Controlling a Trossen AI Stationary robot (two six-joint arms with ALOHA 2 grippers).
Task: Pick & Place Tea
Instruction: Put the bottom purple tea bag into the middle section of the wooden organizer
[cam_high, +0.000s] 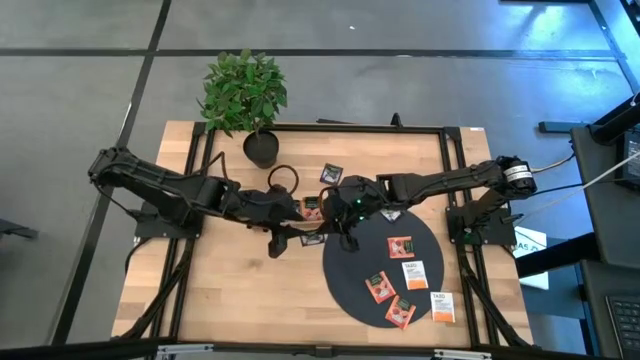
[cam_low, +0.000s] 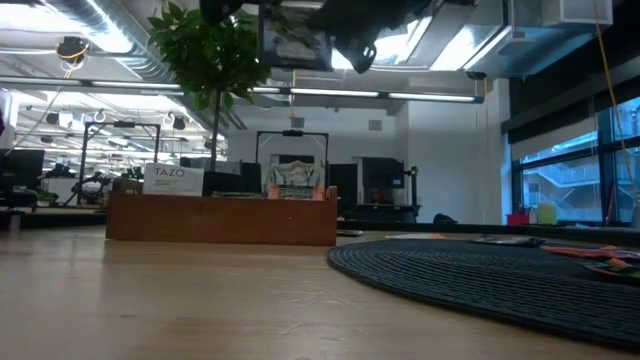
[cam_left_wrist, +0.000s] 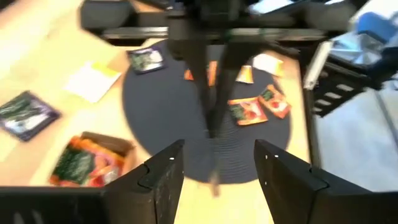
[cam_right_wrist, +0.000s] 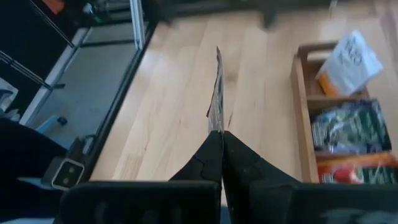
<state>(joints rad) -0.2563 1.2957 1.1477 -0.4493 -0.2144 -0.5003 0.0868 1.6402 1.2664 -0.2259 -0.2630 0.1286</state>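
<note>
Right hand (cam_right_wrist: 219, 134) clamped on a thin sachet (cam_right_wrist: 216, 93) beside the tray (cam_right_wrist: 301, 118); left hand (cam_left_wrist: 214, 168) fingers apart

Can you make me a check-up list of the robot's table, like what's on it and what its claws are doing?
Surface: wooden table with a black round mat.
Job's things: tea sachets lying on the mat; more in the wooden tray.
Clutter: potted plant.
Grippers: right gripper shut on one thin sachet, held edge-on; left gripper open, empty, above the table.
Cables: cables beside the table.
Surroundings: office room behind.
</note>
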